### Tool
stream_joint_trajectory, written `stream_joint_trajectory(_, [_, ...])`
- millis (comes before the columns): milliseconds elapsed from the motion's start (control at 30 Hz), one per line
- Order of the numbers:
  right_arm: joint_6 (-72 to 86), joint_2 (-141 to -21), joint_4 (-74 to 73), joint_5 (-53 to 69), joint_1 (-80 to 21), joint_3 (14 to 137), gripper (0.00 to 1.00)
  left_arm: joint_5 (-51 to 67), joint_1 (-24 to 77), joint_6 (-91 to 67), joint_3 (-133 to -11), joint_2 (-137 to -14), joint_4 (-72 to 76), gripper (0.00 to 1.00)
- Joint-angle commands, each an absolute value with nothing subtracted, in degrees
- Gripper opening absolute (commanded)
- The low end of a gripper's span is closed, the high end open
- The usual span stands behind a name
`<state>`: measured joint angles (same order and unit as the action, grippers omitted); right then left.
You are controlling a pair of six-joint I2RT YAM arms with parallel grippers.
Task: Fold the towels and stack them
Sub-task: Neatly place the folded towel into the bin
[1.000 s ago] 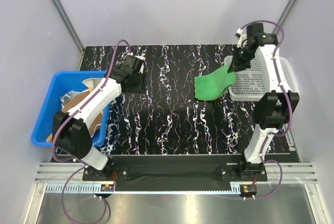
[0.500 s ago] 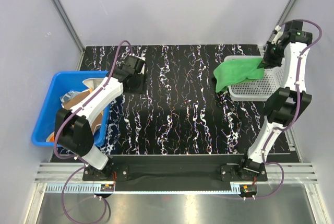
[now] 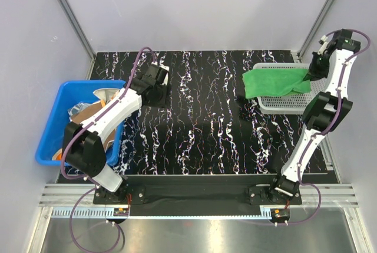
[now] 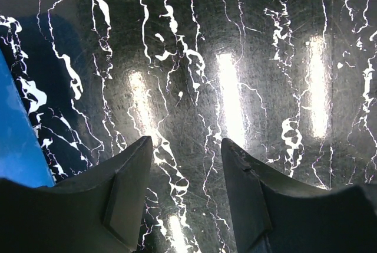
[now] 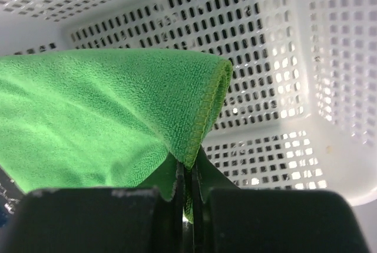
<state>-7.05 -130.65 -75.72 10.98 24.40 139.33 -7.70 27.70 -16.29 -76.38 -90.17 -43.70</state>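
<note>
Right gripper (image 3: 310, 71): jaws pinched tight on one hemmed edge of the green towel (image 3: 274, 82); in the wrist view the cloth is doubled over just above the fingers.
Where the towel is: held up over the white basket (image 3: 294, 104) at the right side of the table (image 3: 200, 123), not set down.
Direction from the grip: the towel runs from the right gripper toward the robot's left.
Long axis: roughly left to right across the basket, the gripped end near the basket's far right corner.
Free end: passes the basket's left rim and appears to hang above the table beside it; whether it touches the rim cannot be told.
Left gripper (image 4: 185, 153): jaws about half open, nothing between them, above bare table just beside the blue bin (image 3: 50, 129).
Other towels (image 3: 88, 114): bunched in the blue bin, well apart from the basket.
Nearer arm: right arm for the green towel; left arm for the bin.
Step, as judged: placing the green towel in the basket.
What the move turns on, as judged: the free end lies left of the basket, so lowering straight down would likely leave it draped over the rim; the grip may need to travel further right first.
</note>
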Motion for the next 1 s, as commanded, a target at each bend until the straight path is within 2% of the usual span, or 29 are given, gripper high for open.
stream_joint_trajectory(0, [-9.66, -133.84, -75.76, 9.32, 26.19, 144.31, 0.0, -6.33, 27.77, -15.47, -78.57, -88.77, -41.92, 0.56])
stream_joint_trajectory(233, [-11.42, -137.29, -74.19, 8.79, 26.89, 146.08, 0.02, -6.07, 27.69, -15.38, -80.33, -88.24, -42.27, 0.56])
stream_joint_trajectory(367, [-14.85, -136.94, -69.36, 7.38, 26.98, 143.35, 0.08, -6.32, 27.77, -14.77, -82.35, -88.6, -43.77, 0.56])
stream_joint_trajectory(400, [-16.07, -137.02, -67.43, 7.03, 26.98, 143.0, 0.12, -6.5, 27.77, -14.77, -82.61, -88.59, -43.77, 0.56])
stream_joint_trajectory(433, [-16.52, -137.2, -66.63, 6.51, 26.98, 142.74, 0.24, -6.59, 27.77, -14.68, -82.62, -88.59, -43.6, 0.57])
stream_joint_trajectory(500, [-17.66, -137.72, -65.57, 3.97, 26.98, 142.91, 0.31, -6.77, 27.77, -14.85, -82.53, -88.68, -43.51, 0.57])
stream_joint_trajectory(533, [-17.67, -137.72, -65.39, 3.17, 26.98, 142.91, 0.37, -6.51, 27.77, -14.94, -82.53, -88.86, -43.51, 0.57])
stream_joint_trajectory(700, [-15.65, -135.8, -64.95, 5.01, 26.63, 143.18, 0.48, -7.64, 27.86, -14.94, -82.62, -88.51, -44.21, 0.57])
stream_joint_trajectory(833, [-14.15, -132.72, -63.64, 5.7, 24.79, 139.07, 0.49, -7.82, 27.77, -15.47, -82.53, -86.4, -43.68, 0.57])
stream_joint_trajectory(967, [-9.68, -129.99, -59.51, 11.59, 21.45, 131.67, 0.34, -7.3, 27.86, -15.91, -82.09, -85.25, -43.51, 0.57])
